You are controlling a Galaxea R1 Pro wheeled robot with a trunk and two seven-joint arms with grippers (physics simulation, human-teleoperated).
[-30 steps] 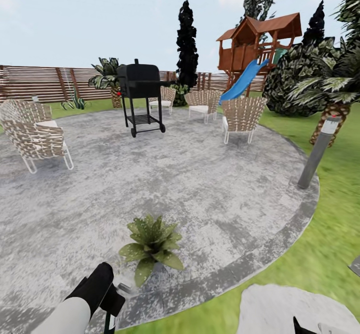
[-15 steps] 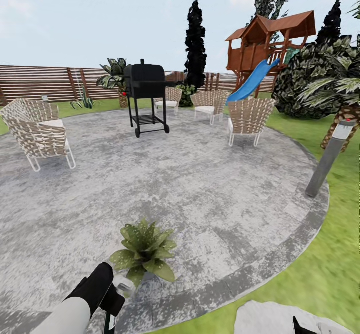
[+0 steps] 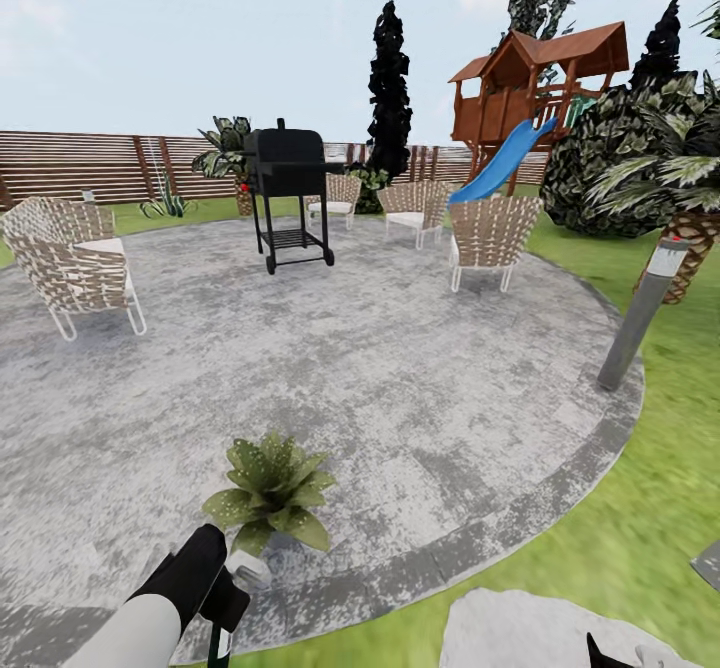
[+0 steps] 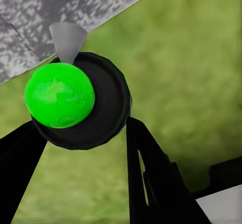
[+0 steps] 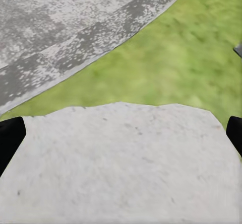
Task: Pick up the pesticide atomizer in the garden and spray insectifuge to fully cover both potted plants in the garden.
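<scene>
Head view: round paved patio (image 3: 420, 418) ahead, lawn (image 3: 640, 538) wrapping its near edge. One potted plant (image 3: 268, 493), a speckled green rosette, sits on the paving just beyond the left arm. The left gripper (image 3: 222, 603) pokes up from the bottom edge beside it, with a pale spray head visible at its tip, close to the plant's nearest leaves. Far side: grill (image 3: 288, 183), wicker chairs (image 3: 75, 268), playhouse with slide (image 3: 520, 108), grey post (image 3: 640, 313), slatted fence (image 3: 90, 163). No second rosette identified from here.

Left wrist view: the pesticide atomizer (image 4: 78, 100) sits pinched between the two dark fingers (image 4: 151, 173), seen from above with the green ball on its top facing the camera; the pale nozzle points out toward the patio rim. Grass below.

Right wrist view: right gripper (image 5: 121, 138) spread wide, nothing between the fingertips; a pale stepping slab (image 5: 121, 158) beneath, then lawn and patio rim.

Judgement: pickup done, spraying of the first plant is in hand. Next move calls for aiming the nozzle onto the rosette and sweeping it over every leaf, then finding the other plant.
</scene>
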